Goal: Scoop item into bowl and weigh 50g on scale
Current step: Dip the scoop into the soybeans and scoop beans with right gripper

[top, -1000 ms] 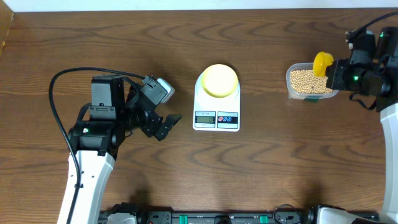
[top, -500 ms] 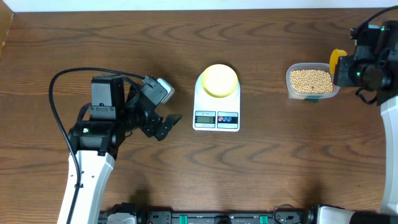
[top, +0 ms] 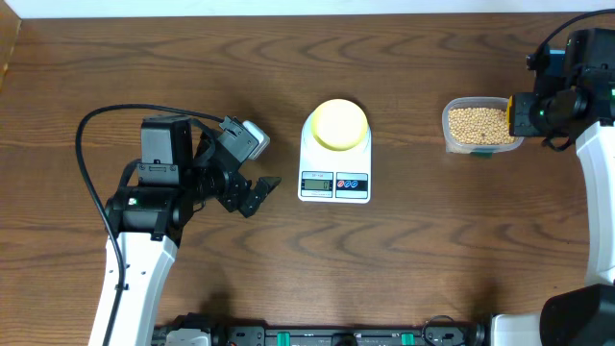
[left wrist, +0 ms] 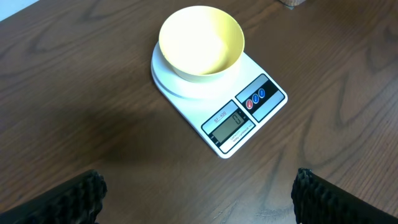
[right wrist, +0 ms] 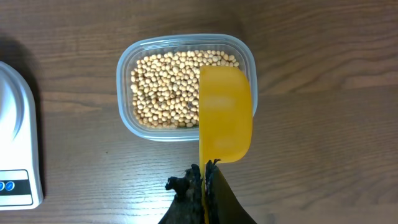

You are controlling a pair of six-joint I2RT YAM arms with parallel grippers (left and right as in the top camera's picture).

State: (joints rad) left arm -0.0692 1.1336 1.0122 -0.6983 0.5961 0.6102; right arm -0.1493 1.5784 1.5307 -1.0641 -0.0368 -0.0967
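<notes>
The tan beans (right wrist: 168,87) fill a clear plastic tub (top: 480,126) at the right of the table. My right gripper (right wrist: 205,171) is shut on the thin handle of a bright-yellow scoop (right wrist: 225,115), whose cup hangs over the tub's right rim. From overhead, the right gripper (top: 515,115) sits at the tub's right edge. The pale-yellow bowl (top: 337,123) stands empty on the white scale (top: 334,183), also seen in the left wrist view as bowl (left wrist: 201,41) and scale (left wrist: 249,112). Left of the scale, my left gripper (top: 258,195) is open, its fingers (left wrist: 81,196) wide apart over bare wood.
A black cable (top: 96,125) loops behind the left arm. The wooden table (top: 404,259) ends at a pale back edge along the top. The scale's display and three buttons (left wrist: 255,99) face the front.
My right gripper has drawn the scoop rightward from above the beans to the tub's right rim. The left arm, bowl and scale have not moved.
</notes>
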